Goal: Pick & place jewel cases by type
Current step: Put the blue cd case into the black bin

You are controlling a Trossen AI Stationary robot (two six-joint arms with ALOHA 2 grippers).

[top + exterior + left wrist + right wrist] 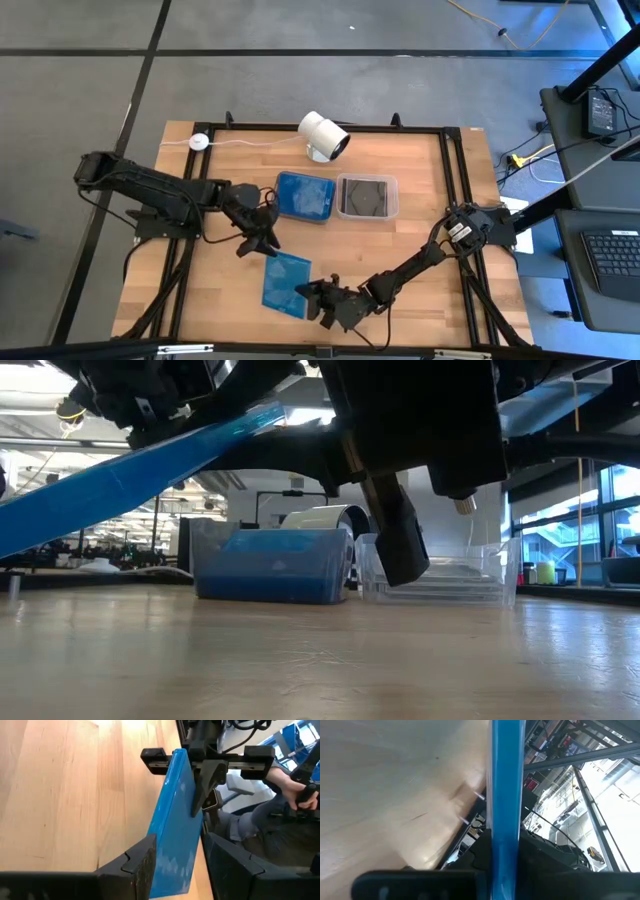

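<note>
Both grippers are meeting at one blue jewel case over the front of the table.

The left gripper [262, 243] is straddling the far edge of the blue jewel case [285, 285] with fingers spread, not clamped. The right gripper [318, 297] is pinching its right edge, holding it tilted off the wooden table [420, 200]. Behind, a tub of blue cases [305, 196] is standing beside a clear tub [366, 196] holding a dark case.

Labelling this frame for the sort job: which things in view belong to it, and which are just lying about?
Part of the job:
- blue jewel case, held off the table between both grippers
- right gripper, shut on one edge
- left gripper, fingers around the opposite edge
- blue tub holding blue cases
- clear tub with dark contents

Lying about:
- white camera
- white puck and its cable
</note>
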